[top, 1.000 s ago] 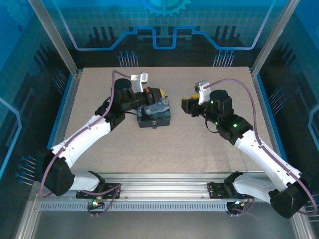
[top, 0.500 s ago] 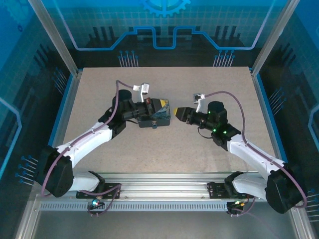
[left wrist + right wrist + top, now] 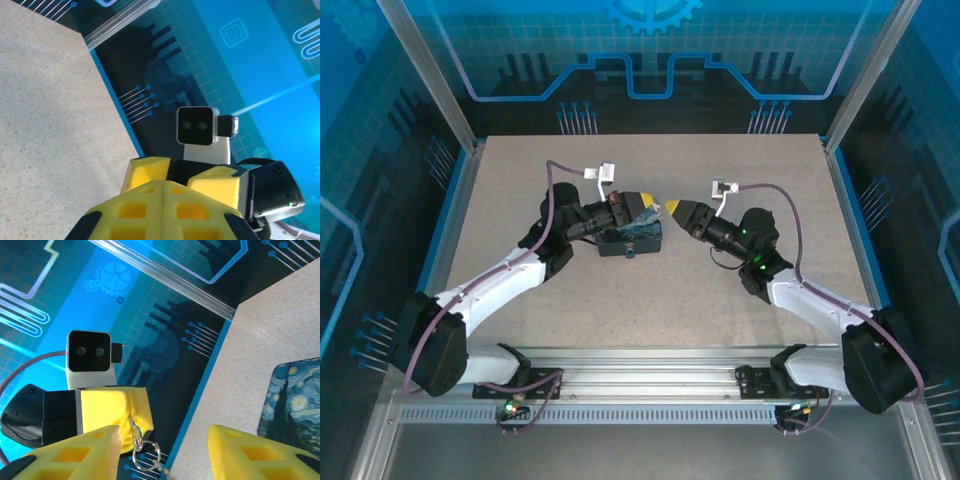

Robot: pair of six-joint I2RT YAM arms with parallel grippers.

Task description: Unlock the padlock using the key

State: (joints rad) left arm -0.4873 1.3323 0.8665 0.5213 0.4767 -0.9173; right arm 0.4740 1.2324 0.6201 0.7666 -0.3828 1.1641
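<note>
My left gripper (image 3: 650, 204) hovers high above the back edge of the night-sky tin (image 3: 632, 240) and points right. Its yellow fingers (image 3: 112, 407) are shut on a small silver key (image 3: 133, 429), and a split ring (image 3: 146, 455) dangles below it. The same fingers (image 3: 162, 186) press tightly together in the left wrist view. My right gripper (image 3: 674, 207) points left, tip to tip with the left one and a little apart. It is open (image 3: 164, 440) with nothing between its fingers, and the key hangs close to its left finger (image 3: 75, 455). The padlock hangs on the front of the tin.
The tin (image 3: 295, 395) lies on the speckled tabletop (image 3: 740, 290) just left of centre. Blue printed walls and aluminium posts (image 3: 460, 130) enclose the table on three sides. Purple cables (image 3: 790, 200) loop off both wrists.
The right arm has stretched out and swung its gripper left, up to the left gripper's tips. The left gripper has dropped slightly over the tin, still facing right.
</note>
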